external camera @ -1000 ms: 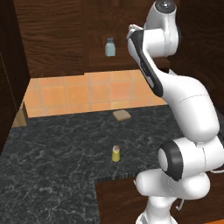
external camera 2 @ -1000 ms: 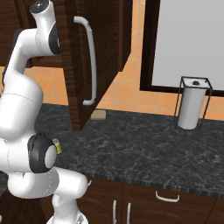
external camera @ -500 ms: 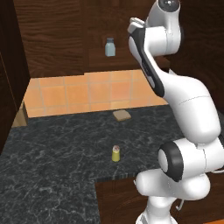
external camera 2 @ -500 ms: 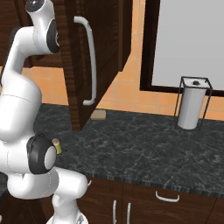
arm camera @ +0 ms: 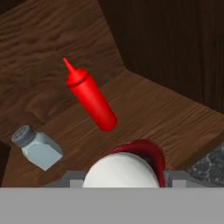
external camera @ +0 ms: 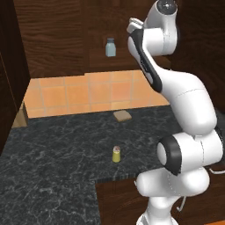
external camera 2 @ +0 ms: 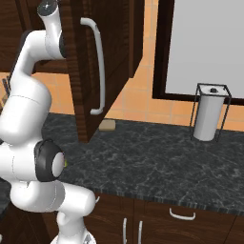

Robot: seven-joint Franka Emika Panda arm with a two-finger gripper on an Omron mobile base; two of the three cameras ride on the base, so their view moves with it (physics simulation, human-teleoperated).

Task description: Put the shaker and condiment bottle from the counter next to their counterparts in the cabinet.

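The red condiment bottle (arm camera: 131, 164) is up at the cabinet shelf (arm camera: 166, 118), probably pinched in the jaws, near the tall red bottle (arm camera: 89, 98). The yellow shaker (external camera: 116, 154) waits on the tabletop (external camera: 52, 149).

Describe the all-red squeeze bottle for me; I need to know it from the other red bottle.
The squeeze bottle is tall, slim and wholly red, smooth like plastic, with a shoulder narrowing to a pointed nozzle and no label in sight. It stands upright on the cabinet's wooden shelf, near the back corner. Nothing touches it; the pale grey-blue shaker stands apart beside it, and the white-capped red bottle is nearer the camera.
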